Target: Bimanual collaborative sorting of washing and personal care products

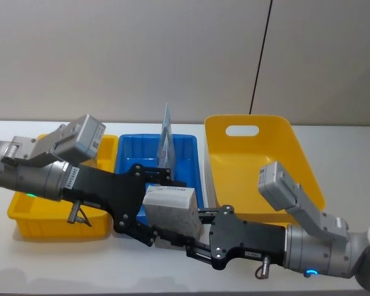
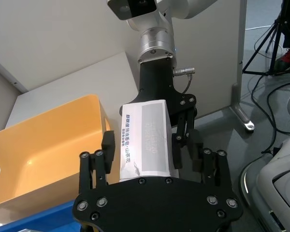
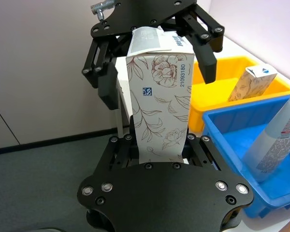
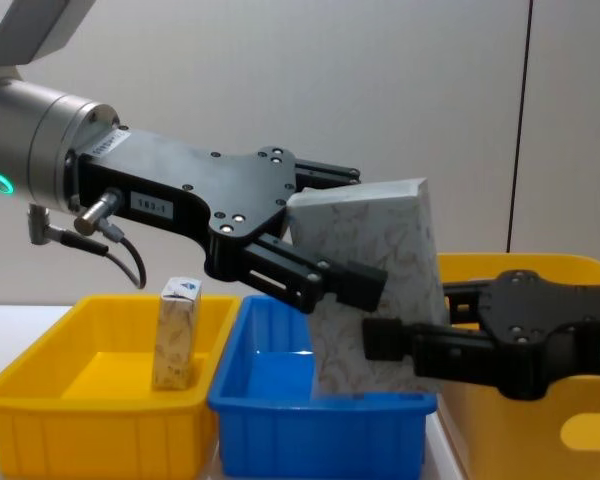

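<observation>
So this looks like a mid-air handoff. The big flowery box (image 1: 171,208) hangs above the front edge of the table (image 1: 348,142), just in front of the blue bin (image 1: 184,137), with a claw on each end and nothing under it. The right claw (image 3: 160,142) comes in from the right side and is pinching one end of the box, fingers snug against both faces, so I'd say that's the one carrying the weight. The left claw (image 2: 147,142) reaches over from the left and straddles the other end with its fingers spread. From the right wrist camera there's a thin gap on each side, so it doesn't look clamped on. I'm guessing the box is held out lengthwise between them so each claw gets its own end and the fingers don't clash. It also sits high enough to clear the bin walls. The other stuff is already in place: the pale blue tube (image 1: 166,132) leans upright in the blue bin mid-table, and the little speckled carton (image 4: 177,335) stands in the small yellow bin (image 4: 40,400) toward the left edge. The large yellow bin (image 1: 283,154) sits by the right edge, and my bet is the box is headed for one of the yellow ones.
</observation>
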